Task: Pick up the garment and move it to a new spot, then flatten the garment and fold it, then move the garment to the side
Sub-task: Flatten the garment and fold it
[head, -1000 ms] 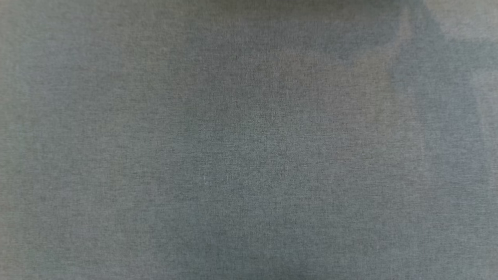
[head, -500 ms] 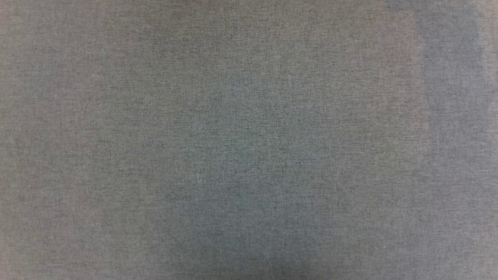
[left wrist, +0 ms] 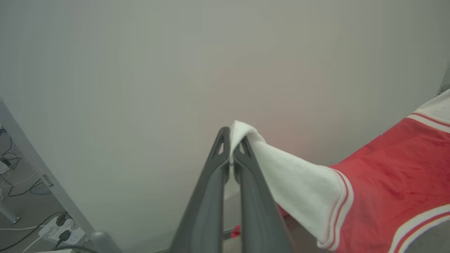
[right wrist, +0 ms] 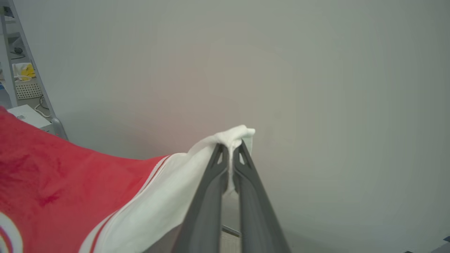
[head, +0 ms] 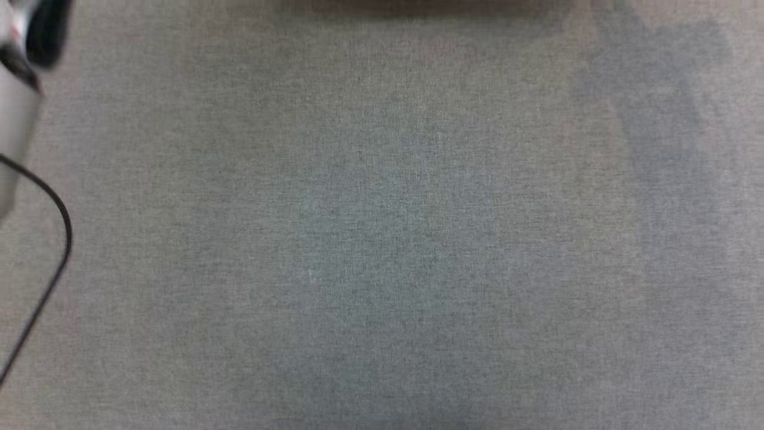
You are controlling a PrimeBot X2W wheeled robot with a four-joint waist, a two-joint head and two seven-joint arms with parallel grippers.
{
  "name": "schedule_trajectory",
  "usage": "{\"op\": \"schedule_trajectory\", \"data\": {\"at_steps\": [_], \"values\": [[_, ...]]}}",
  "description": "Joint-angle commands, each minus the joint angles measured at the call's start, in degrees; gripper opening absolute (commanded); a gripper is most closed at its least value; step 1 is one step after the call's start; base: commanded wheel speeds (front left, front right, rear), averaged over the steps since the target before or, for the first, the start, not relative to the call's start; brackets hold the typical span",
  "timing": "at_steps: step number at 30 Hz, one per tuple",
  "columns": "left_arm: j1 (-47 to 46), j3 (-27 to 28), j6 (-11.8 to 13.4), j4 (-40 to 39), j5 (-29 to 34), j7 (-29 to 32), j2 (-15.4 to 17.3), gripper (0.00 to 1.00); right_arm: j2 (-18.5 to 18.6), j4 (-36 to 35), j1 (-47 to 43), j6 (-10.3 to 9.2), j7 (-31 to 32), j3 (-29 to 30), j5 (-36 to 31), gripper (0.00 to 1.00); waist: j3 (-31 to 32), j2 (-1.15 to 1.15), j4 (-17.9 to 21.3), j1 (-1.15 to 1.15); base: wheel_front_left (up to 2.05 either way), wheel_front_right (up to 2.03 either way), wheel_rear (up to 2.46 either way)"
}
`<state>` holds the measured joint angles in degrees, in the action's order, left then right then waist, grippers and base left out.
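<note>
The garment point(left wrist: 393, 168) is a red jersey with white sleeves and red-and-white striped trim, and it hangs stretched in the air between my two grippers. In the left wrist view my left gripper point(left wrist: 232, 140) is shut on the tip of one white sleeve point(left wrist: 299, 182), and the red body runs off to the right. In the right wrist view my right gripper point(right wrist: 230, 149) is shut on the other white sleeve point(right wrist: 168, 196), with the garment's red body point(right wrist: 52, 175) spreading to the lower left. A pale forearm point(head: 15, 107) with a black cable point(head: 59, 239) sits at the head view's left edge.
A grey woven surface point(head: 382, 239) lies under the head view, with a dark strip point(head: 430, 6) at its top edge. A plain pale wall point(left wrist: 175, 70) stands behind both grippers. A power strip with cables point(left wrist: 61, 228) lies at the lower left; a shelf with a white basket point(right wrist: 26, 89) stands far left.
The head view has stayed over the grey surface. A pale forearm and its black cable have come in at the left edge, and a dark strip now shows at the top.
</note>
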<state>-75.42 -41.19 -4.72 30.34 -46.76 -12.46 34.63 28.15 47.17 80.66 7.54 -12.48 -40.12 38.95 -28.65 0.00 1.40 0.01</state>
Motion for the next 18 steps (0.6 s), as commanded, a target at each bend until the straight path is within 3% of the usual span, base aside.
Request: {"op": "schedule_trajectory", "data": {"at_steps": [1, 8, 18], "values": [[3.83, 0.02, 0.64, -0.76, -1.21, -0.76, 0.63, 0.0, 1.09, -0.8, -3.14, -0.05, -0.85, -0.44, 0.95, 0.0, 3.38, 0.0, -0.39, -0.01, 0.0, 0.0, 0.0], [21.27, 1.07, 3.16, -6.72, -4.89, -2.08, 3.16, 0.0, 5.29, -5.89, -19.09, -0.05, -2.15, -1.27, 3.43, 0.0, 9.94, 0.0, -1.27, -0.01, 0.0, 0.0, 0.0], [43.98, 2.02, 8.47, -17.29, -9.84, -2.4, 7.82, 0.0, 8.83, -15.95, -43.25, -0.05, -2.47, 5.91, 3.5, 0.0, 17.19, 0.0, -1.57, -0.01, 0.0, 0.0, 0.0]]}}
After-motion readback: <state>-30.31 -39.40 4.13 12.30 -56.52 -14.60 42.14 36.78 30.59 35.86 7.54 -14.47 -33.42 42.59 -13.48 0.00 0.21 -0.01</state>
